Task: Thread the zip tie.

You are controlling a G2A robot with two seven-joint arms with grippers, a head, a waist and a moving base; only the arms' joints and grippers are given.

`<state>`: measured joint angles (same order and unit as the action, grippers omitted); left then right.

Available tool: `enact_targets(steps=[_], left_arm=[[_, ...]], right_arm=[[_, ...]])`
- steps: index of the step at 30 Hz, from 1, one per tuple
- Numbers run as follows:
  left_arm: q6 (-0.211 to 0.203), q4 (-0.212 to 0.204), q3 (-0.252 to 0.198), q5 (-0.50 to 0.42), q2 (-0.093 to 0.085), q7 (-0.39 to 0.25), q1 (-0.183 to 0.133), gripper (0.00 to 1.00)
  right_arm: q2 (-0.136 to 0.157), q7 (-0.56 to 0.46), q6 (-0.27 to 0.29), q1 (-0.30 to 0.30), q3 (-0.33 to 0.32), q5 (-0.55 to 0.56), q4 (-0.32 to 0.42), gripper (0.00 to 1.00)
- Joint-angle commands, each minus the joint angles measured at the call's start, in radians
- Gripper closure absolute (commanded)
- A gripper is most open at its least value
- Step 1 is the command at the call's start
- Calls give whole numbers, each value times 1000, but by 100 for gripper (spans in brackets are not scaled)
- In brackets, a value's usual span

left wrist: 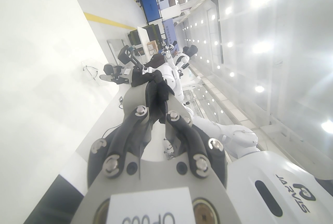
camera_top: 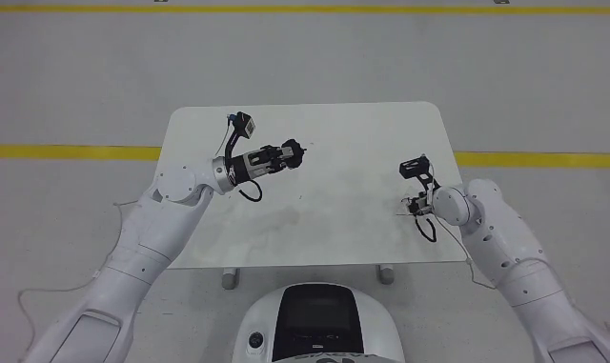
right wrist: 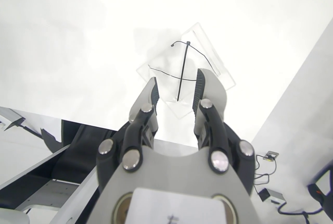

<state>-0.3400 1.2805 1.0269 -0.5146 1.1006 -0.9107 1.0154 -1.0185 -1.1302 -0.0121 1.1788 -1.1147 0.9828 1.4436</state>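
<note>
A black zip tie lies on a clear plastic tray on the white table, near the right edge. A thinner black strand crosses it. My right gripper hangs open just above the tray, its fingers on either side of the tie's tail end, touching nothing. In the top view the right gripper sits low at the table's right side. My left gripper is raised over the table's left-middle, fingers pressed together. From there the tray and right gripper show farther off.
The table's right edge runs close beside the tray. Below it, on the floor, lie a small grey box and loose cables. Bare tabletop stretches between the two arms.
</note>
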Motion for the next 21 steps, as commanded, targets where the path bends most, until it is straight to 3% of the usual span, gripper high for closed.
enact_targets(steps=[1, 9, 21], left_arm=[[0, 0, 0, 0, 0, 0, 0, 100], [0, 0, 0, 0, 0, 0, 0, 100], [0, 0, 0, 0, 0, 0, 0, 100]], right_arm=[[-3, 13, 0, -6, 4, -4, -19, 76], [-22, 43, 1, -48, 44, -21, -112, 81], [-46, 62, -26, -87, 92, -10, -184, 85]])
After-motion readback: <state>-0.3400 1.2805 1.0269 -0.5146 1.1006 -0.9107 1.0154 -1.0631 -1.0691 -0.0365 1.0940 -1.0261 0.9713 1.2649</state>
